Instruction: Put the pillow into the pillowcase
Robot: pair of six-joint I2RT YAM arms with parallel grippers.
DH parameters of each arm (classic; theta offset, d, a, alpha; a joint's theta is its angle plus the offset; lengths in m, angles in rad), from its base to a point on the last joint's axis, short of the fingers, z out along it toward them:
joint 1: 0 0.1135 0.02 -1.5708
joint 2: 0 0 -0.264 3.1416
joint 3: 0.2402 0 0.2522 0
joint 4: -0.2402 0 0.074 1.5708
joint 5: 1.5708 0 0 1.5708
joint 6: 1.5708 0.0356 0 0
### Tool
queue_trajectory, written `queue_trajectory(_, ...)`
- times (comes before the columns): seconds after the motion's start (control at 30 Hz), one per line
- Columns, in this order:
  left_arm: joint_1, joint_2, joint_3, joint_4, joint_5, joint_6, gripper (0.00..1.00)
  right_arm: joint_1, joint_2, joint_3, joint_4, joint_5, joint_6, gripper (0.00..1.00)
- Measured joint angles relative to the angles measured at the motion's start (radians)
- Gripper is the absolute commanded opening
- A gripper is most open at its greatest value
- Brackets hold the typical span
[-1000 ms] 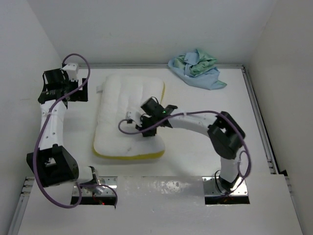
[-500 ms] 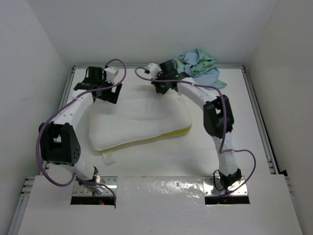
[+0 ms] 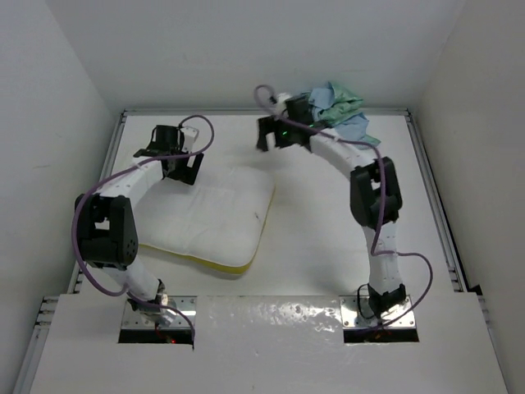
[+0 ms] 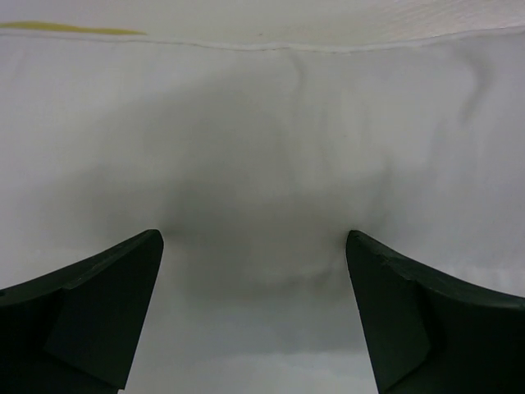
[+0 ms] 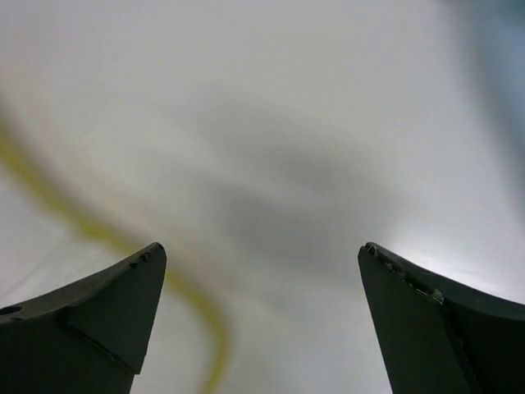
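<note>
Empty and wide apart: left gripper (image 4: 253, 240), right gripper (image 5: 261, 248). The pillow (image 3: 209, 217) looks soft, bulky: pinch a corner. Likely slippery pillowcase (image 3: 332, 111) at 1 o'clock.

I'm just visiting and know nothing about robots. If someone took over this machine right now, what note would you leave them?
Left end effector: open, empty, over the far left part of the large white quilted pillow with a yellow edge band.
Right end effector: open, empty, near the far side of the white table, between the pillow and the crumpled mint green and light blue fabric pillowcase.
Pillow lies flat on the table, left of centre; pillowcase is bunched in the far right corner.
Done: nothing visible; the pillow is fully outside the case.
Left: spread and open the pillowcase, then slide the pillow in.
</note>
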Motion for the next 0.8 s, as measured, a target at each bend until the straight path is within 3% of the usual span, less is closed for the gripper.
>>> queue_trajectory(0.07, 0.006, 0.000, -0.007, -0.002, -0.014, -0.001, 0.93, -0.119, -0.012, 0.010, 0.046, 0.055, 0.013, 0.76)
queue_trajectory(0.1, 0.007, 0.000, -0.006, 0.001, -0.021, -0.004, 0.93, -0.175, -0.006, 0.034, 0.049, 0.100, 0.012, 0.57)
queue_trajectory(0.13, 0.008, 0.000, -0.005, 0.004, -0.028, -0.007, 0.93, -0.230, 0.026, 0.103, 0.019, 0.153, 0.005, 0.27)
queue_trajectory(0.17, 0.008, 0.000, -0.004, 0.004, -0.034, -0.009, 0.93, -0.269, 0.081, 0.201, 0.014, 0.200, -0.006, 0.23)
queue_trajectory(0.2, 0.008, 0.001, 0.000, 0.001, -0.039, -0.009, 0.93, -0.296, 0.144, 0.303, 0.016, 0.245, -0.006, 0.40)
queue_trajectory(0.27, 0.008, 0.001, 0.011, -0.005, -0.047, -0.009, 0.93, -0.318, 0.255, 0.448, 0.037, 0.327, -0.007, 0.99)
queue_trajectory(0.4, 0.011, 0.001, 0.043, -0.010, -0.066, -0.007, 0.93, -0.287, 0.333, 0.370, 0.138, 0.413, -0.028, 0.99)
queue_trajectory(0.43, 0.012, 0.001, 0.050, -0.010, -0.071, -0.007, 0.93, -0.274, 0.353, 0.352, 0.143, 0.435, -0.029, 0.96)
queue_trajectory(0.47, 0.012, 0.001, 0.056, -0.011, -0.079, -0.006, 0.93, -0.260, 0.388, 0.354, 0.145, 0.462, -0.031, 0.83)
queue_trajectory(0.5, 0.013, 0.001, 0.063, -0.012, -0.086, -0.006, 0.93, -0.249, 0.417, 0.362, 0.146, 0.485, -0.040, 0.31)
queue_trajectory(0.53, 0.013, 0.001, 0.068, -0.012, -0.092, -0.006, 0.93, -0.238, 0.443, 0.367, 0.158, 0.496, -0.032, 0.00)
queue_trajectory(0.63, 0.014, -0.008, 0.071, -0.017, -0.108, -0.006, 0.93, -0.217, 0.428, 0.334, 0.188, 0.515, -0.078, 0.00)
queue_trajectory(0.7, 0.014, -0.021, 0.071, -0.023, -0.113, -0.006, 0.93, -0.215, 0.320, 0.164, 0.234, 0.494, -0.116, 0.00)
queue_trajectory(0.8, 0.014, -0.049, 0.076, -0.028, -0.121, -0.006, 0.93, -0.220, -0.026, -0.325, 0.318, 0.431, -0.140, 0.00)
